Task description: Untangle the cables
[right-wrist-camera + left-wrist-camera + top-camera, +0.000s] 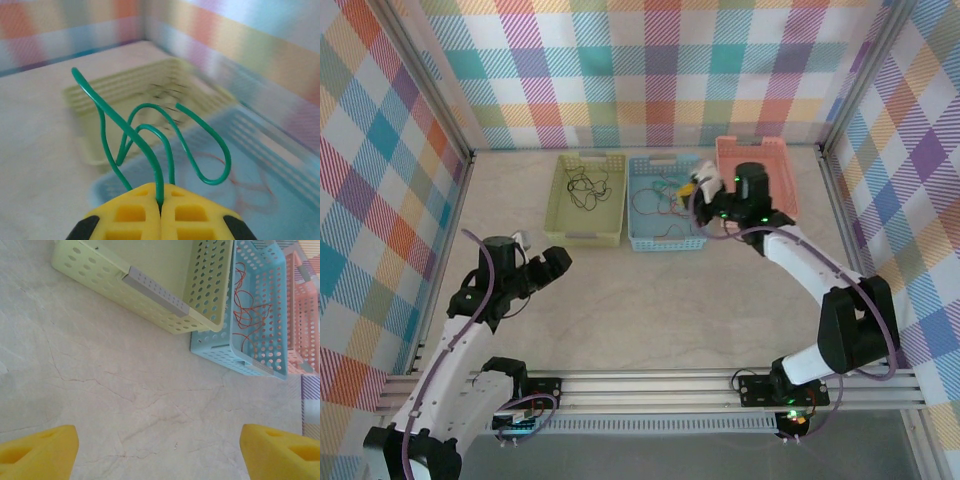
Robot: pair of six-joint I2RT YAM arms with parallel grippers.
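— See that green cable (159,182)? It's up in the air, its squiggly loops standing free. One end is nipped in the right gripper (161,207), whose yellow tips are pressed tight together on it.

— Why hold it so high?

— I'd say to get it clear of the orange cables (245,315) lying bunched in the blue basket (665,243) right underneath. Lifted by one end, a strand shows whether anything else clings to it. From here it looks like one wire alone.

— And the dark cables (585,185)?

— They lie in the yellow-green basket (585,238), just beside the blue one. It seems each colour gets a bin. The pink basket (780,150) on the other side may be meant for the green, though that's my guess.

— The other arm isn't doing much.

— No. The left gripper (160,445) hovers over bare table (125,390), short of the baskets. Its fingers (40,452) are spread wide with nothing between them. It's probably kept back so the arms don't crowd one bin.
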